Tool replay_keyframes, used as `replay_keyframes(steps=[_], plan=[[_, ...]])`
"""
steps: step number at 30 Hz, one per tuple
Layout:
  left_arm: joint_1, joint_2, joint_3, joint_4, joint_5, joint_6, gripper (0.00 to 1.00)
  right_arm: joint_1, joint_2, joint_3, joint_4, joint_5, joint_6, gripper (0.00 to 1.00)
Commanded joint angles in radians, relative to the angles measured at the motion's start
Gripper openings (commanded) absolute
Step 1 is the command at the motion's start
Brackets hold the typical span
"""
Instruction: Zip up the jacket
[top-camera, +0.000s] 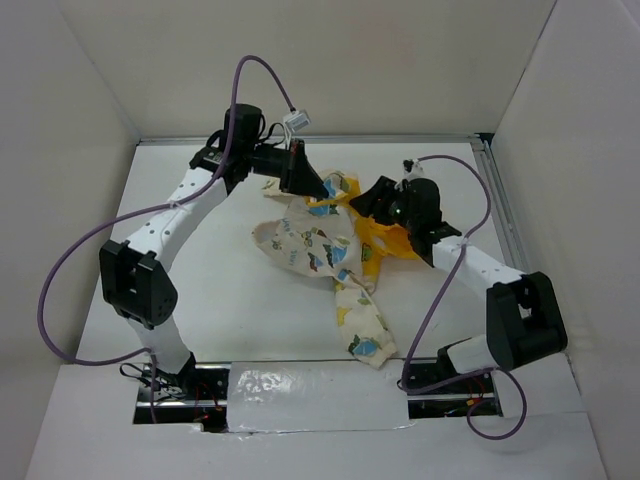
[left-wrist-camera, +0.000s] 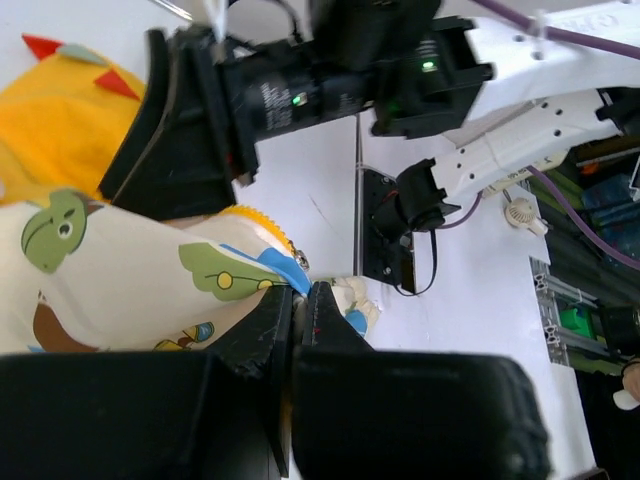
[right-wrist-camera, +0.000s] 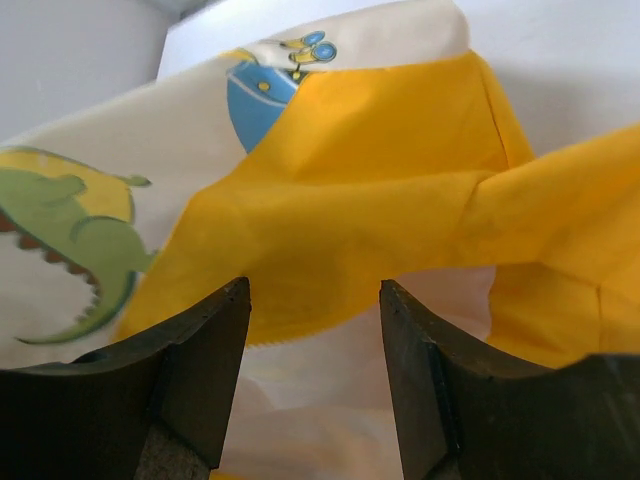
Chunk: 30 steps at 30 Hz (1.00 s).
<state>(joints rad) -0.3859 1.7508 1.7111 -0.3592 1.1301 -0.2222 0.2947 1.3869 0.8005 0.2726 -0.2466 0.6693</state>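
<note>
Top external view: the jacket (top-camera: 310, 250) lies bunched in the middle of the surface (top-camera: 220, 300), a little toward the far edge. One sleeve (top-camera: 362, 325) trails toward the near edge, and the yellow lining (top-camera: 385, 240) is turned up on its right side. The left tool (top-camera: 300, 175) is held high over the jacket's far side. Its wrist view shows the jaws pressed together on a cream edge by a blue print, just beside a yellow toothed strip (left-wrist-camera: 262, 213), likely the zipper. The right tool (top-camera: 390, 205) hangs well above the table by the lining, fingers (right-wrist-camera: 200, 340) partly apart and gripping nothing. I cannot tell whether they touch the cloth.

To my eye the step is finding the two front edges and laying them out. It should go best if the left grip draws its edge taut, gently, while the right takes the opposite edge rather than loose lining. I see a metal slider.

The left arm (top-camera: 165, 225) runs up the left side to the far edge, then bends back rightward, wrist nearly level. The right arm (top-camera: 480, 265) reaches in from the near right corner toward the centre, wrist also nearly level.
</note>
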Motion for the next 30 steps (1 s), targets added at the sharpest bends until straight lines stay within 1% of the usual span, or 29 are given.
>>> replay_keyframes(steps=[1, 2, 3, 5, 7, 11, 13, 16, 22, 26, 30], plan=[[0.013, -0.03, -0.01, 0.048, 0.08, 0.024, 0.0, 0.012, 0.052, 0.039, 0.143, -0.189, -0.134, 0.62], [0.015, -0.03, -0.01, 0.054, 0.086, 0.023, 0.0, 0.018, 0.061, 0.04, 0.148, -0.213, -0.154, 0.62], [0.016, -0.025, -0.011, 0.054, 0.089, 0.023, 0.0, 0.023, 0.082, 0.04, 0.161, -0.286, -0.174, 0.62], [0.022, -0.02, -0.021, 0.072, 0.095, 0.014, 0.0, 0.035, 0.101, 0.046, 0.169, -0.356, -0.204, 0.61], [0.031, -0.01, -0.027, 0.091, 0.108, 0.004, 0.0, 0.044, 0.106, 0.019, 0.221, -0.457, -0.22, 0.6], [0.064, 0.002, -0.053, 0.117, 0.158, -0.009, 0.0, 0.067, 0.067, -0.052, 0.379, -0.563, -0.223, 0.6], [0.076, 0.007, -0.065, 0.127, 0.2, -0.012, 0.0, 0.081, 0.051, -0.049, 0.402, -0.608, -0.223, 0.6], [0.078, 0.019, -0.071, 0.138, 0.241, -0.005, 0.0, 0.096, 0.05, -0.012, 0.407, -0.611, -0.218, 0.6], [0.079, 0.021, -0.085, 0.126, 0.284, 0.029, 0.0, 0.096, 0.047, 0.022, 0.506, -0.629, -0.191, 0.64], [0.081, 0.019, -0.093, 0.111, 0.295, 0.053, 0.0, 0.093, 0.028, 0.052, 0.481, -0.651, -0.214, 0.68], [0.081, 0.021, -0.096, 0.091, 0.287, 0.076, 0.0, 0.084, 0.014, 0.098, 0.436, -0.698, -0.237, 0.69]])
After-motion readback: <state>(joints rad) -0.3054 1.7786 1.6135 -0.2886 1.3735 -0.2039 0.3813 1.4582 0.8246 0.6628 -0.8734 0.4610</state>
